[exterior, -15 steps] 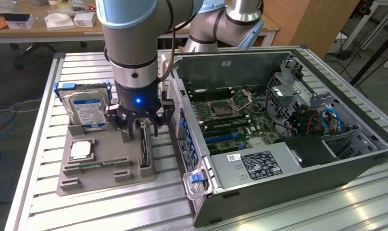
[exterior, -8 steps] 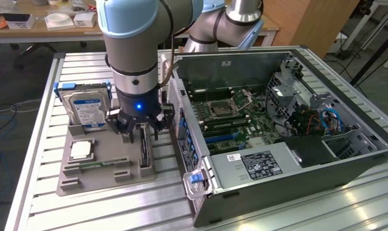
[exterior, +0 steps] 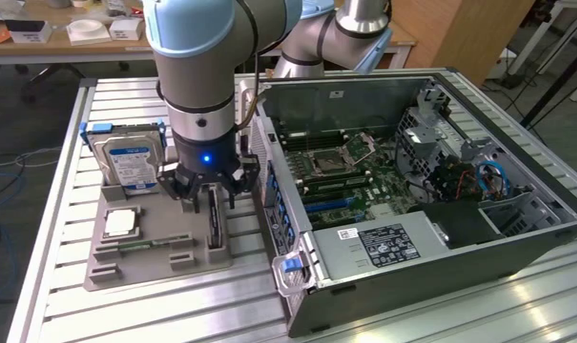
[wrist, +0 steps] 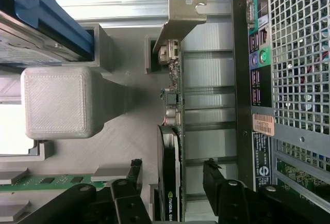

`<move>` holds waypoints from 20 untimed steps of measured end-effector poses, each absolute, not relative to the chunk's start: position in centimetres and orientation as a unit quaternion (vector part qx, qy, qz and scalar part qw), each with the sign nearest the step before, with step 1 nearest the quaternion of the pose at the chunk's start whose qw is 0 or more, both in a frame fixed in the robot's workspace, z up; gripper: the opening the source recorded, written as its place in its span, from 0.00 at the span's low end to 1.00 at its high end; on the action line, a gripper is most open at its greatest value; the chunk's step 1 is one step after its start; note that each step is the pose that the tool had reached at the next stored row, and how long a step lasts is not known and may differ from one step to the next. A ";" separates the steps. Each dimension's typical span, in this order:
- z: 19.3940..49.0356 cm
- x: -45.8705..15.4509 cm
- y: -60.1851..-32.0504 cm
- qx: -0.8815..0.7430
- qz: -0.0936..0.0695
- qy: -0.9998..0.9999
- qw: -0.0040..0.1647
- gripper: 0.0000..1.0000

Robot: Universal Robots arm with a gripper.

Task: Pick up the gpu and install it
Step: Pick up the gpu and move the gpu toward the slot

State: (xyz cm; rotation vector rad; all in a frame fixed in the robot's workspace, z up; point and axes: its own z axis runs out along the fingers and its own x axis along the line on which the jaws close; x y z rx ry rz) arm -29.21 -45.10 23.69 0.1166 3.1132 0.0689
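Note:
The gpu (exterior: 214,223) is a thin dark card standing on edge in a slot of the grey holder tray (exterior: 154,266), beside the open computer case (exterior: 517,214). In the wrist view the gpu (wrist: 173,105) runs lengthwise, with its silver bracket (wrist: 183,15) at the far end. My gripper (exterior: 211,199) hangs directly over the card. It is open, and its black fingers (wrist: 135,168) stand on either side of the card's fan end with a gap on each side. The gripper (wrist: 172,171) holds nothing.
A blue-labelled hard drive (exterior: 128,161) stands upright at the tray's back. A processor chip (exterior: 121,223) and a green memory stick (exterior: 140,245) lie in the tray. The case's rear port panel (wrist: 258,79) is close beside the card. The motherboard (exterior: 350,179) lies exposed inside the case.

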 end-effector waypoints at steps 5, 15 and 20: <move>23.5 -29.2 -45.1 0.037 0.022 0.999 0.013 0.52; 23.4 -29.2 -45.1 0.037 0.022 0.999 0.013 0.42; 23.4 -29.3 -45.0 0.038 0.022 0.999 0.013 0.36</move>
